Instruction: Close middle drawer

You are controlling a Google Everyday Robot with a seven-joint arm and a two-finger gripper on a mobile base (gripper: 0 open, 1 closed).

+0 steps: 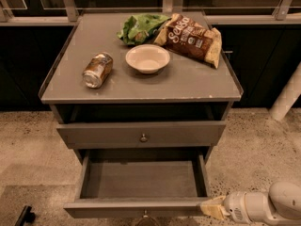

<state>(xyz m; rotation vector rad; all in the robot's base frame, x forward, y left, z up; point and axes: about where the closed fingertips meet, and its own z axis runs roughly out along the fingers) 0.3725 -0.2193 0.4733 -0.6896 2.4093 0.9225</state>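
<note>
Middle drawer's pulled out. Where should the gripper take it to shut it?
Take the middle drawer by its front panel, at the centre, coming from the front; the flat face slides straight back. The gripper is at the panel's right end, where force might skew it.

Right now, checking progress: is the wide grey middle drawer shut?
No, the grey middle drawer stands pulled out, pale gripper at its right front corner.

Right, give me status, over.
Gripper low at middle drawer front, right corner. Drawer pulled out, nothing inside. Nothing visible blocking its path.
</note>
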